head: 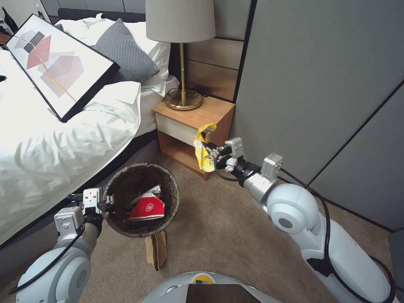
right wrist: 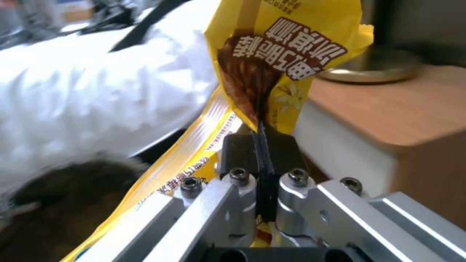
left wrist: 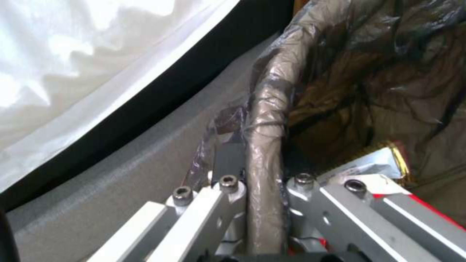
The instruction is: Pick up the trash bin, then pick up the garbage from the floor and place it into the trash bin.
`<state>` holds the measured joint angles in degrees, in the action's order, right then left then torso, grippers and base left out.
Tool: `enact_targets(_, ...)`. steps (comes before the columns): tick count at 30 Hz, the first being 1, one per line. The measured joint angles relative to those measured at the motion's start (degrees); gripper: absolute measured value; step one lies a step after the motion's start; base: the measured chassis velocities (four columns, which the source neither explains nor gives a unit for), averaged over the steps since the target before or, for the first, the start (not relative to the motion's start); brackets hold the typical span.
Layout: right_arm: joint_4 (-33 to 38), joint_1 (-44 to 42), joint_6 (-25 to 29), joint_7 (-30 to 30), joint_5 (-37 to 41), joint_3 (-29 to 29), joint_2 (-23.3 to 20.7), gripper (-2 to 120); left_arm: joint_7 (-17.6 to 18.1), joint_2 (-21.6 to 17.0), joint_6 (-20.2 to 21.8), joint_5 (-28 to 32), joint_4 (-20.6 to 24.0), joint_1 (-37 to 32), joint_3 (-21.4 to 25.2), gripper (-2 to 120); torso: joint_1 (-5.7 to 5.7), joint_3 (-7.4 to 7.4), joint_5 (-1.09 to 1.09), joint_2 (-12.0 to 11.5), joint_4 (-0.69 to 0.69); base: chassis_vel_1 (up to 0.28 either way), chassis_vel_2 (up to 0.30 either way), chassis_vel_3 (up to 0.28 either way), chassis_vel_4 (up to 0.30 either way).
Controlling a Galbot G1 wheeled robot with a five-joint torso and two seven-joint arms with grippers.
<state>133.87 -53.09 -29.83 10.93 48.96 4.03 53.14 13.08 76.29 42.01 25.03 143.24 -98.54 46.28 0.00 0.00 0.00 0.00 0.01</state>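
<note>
Yellow snack packet in right tool

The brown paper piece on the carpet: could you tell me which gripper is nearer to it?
Left. The left gripper clamps the trash bin rim on the side by the bed; the right gripper holds a yellow snack packet up by the nightstand.
</note>
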Motion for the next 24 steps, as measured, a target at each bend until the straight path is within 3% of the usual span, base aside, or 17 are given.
enact_targets(11,-1.51,11.72,-0.48,-2.54,1.18,-13.56,-1.1,0,-0.14,-0.1,0.07,-0.21,0.0,0.48,-0.41,3,0.0,0.0,-0.01,0.0,0.01,0.0,0.0,0.0,0.0)
enact_targets(13,-2.05,15.43,-0.98,-2.1,2.11,-18.88,-0.54,0,-0.15,-0.14,0.1,-0.16,0.0,0.54,-0.41,3,0.0,0.0,-0.01,0.0,0.0,0.0,0.0,0.0,0.0)
enact_targets(24,-4.0,21.08,-2.66,2.22,3.38,-32.01,1.45,0,-0.01,0.17,0.13,-0.12,0.0,0.67,-0.7,3,0.0,0.0,-0.01,0.0,-0.01,0.0,0.0,0.0,0.0)
